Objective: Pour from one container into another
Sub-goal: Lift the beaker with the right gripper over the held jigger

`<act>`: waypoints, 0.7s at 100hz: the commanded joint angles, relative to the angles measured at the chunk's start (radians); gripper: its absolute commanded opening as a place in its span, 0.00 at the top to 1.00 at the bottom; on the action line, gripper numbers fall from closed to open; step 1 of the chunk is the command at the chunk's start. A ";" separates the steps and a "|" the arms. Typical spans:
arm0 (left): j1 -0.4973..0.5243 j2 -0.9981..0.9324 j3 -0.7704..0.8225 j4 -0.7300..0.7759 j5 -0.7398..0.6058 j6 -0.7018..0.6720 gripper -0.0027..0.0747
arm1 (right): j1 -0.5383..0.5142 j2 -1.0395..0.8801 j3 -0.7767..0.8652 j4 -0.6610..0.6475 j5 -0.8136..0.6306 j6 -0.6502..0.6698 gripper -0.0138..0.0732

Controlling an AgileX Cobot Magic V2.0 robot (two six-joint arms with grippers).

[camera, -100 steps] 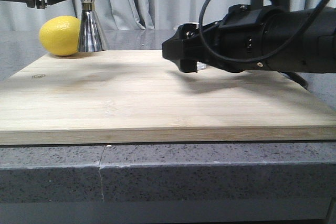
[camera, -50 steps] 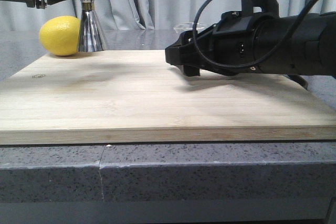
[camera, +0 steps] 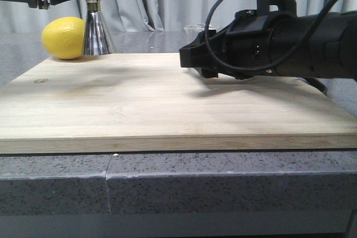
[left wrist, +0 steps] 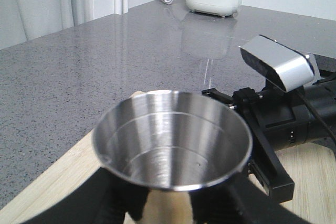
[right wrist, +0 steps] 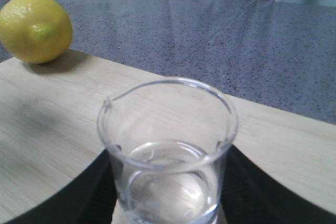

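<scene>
wooden board (camera: 167, 98) lies nearest, flat on the grey counter (camera: 167, 188), and nothing is spilled on it. just past its middle, the right gripper (camera: 196, 62) has the glass beaker (right wrist: 168, 153) between its black fingers (right wrist: 94, 195). the fingers press on both sides of the glass, so the right gripper looks closed on it. the beaker is upright, and its bottom still seems to rest on the wood, but the arm hides that part. some clear water sits low inside the beaker, so i think no pouring is done yet.

farther back, at the far left corner of the board, the shiny metal jigger (camera: 97, 32) is up in the air with its foot off the wood. the left gripper (left wrist: 168, 203) sits around its middle. its dark fingers show on both sides under the cup, so it seems to hold the jigger, but i cannot see the touch well. the cup on top looks dry and empty.

a yellow lemon (camera: 64, 38) lies just beside the jigger.

the two cups are well apart. what is left, i think: bring the beaker over the jigger and tip it.

from the front, only the rim of the beaker (camera: 196, 26) peeks above the arm.
</scene>
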 commanded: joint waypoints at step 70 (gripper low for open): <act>-0.009 -0.044 -0.032 -0.098 0.090 -0.008 0.66 | 0.028 -0.307 -0.493 -0.183 0.868 -0.011 0.47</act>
